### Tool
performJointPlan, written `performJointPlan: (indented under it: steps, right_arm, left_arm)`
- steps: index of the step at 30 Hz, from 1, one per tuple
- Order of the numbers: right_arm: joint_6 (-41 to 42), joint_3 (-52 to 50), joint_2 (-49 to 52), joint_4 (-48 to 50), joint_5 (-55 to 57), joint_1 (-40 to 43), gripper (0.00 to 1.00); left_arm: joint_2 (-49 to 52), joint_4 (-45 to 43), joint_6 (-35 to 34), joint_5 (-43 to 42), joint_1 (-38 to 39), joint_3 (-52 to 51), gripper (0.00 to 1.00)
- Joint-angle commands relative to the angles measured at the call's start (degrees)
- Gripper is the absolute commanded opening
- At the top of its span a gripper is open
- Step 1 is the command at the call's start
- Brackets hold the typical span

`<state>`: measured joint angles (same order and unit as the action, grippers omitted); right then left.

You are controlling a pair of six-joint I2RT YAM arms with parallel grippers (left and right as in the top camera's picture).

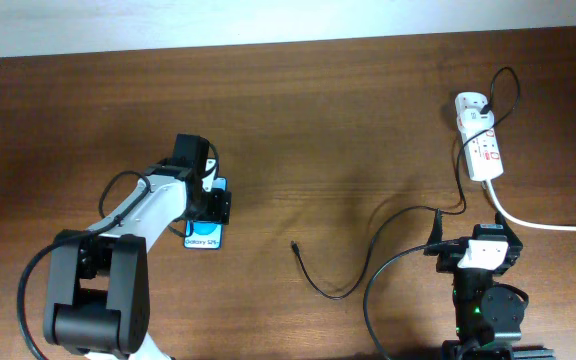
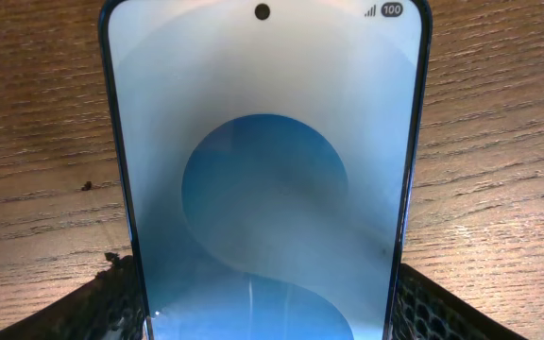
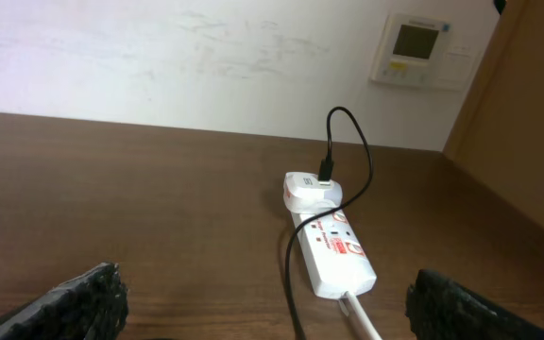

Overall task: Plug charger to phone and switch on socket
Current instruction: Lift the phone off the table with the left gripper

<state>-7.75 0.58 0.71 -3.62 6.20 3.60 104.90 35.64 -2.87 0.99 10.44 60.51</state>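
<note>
Left end effector (image 1: pixel 211 207) straddling the phone (image 1: pixel 204 237), pads (image 2: pixel 111 302) beside its edges, pinch or not unclear

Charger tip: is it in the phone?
No, the charger tip lies loose on the table, apart from the phone.

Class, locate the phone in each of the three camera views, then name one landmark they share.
Overhead: the phone lies left of centre, partly covered.
Left wrist: the phone fills the middle.
Right wrist: not in it.
Shared landmark: the brown wooden table, seen in all three.
</note>
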Motion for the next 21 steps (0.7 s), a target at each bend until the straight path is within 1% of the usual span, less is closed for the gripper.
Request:
performJointPlan:
  steps: [1, 6, 16, 21]
  right_arm:
    - [-0.20, -0.26, 0.02, -0.39, 0.94, -0.35, 0.99]
    - [-0.20, -0.26, 0.02, -0.42, 0.94, -0.35, 0.99]
    - [-0.20, -0.26, 0.02, -0.42, 0.94, -0.35, 0.99]
    - [-0.20, -0.26, 0.02, -0.42, 0.94, -0.35, 0.99]
  left_arm:
    - [1.29, 0.02, -0.63, -1.20, -0.04, -1.66, 0.72]
    - [1.27, 0.39, -0.63, -1.20, -0.04, -1.29, 0.71]
    - [1.27, 11.91, -1.03, -1.25, -0.04, 9.46, 0.69]
    - [1.27, 12.17, -1.05, -1.92, -0.04, 9.99, 0.69]
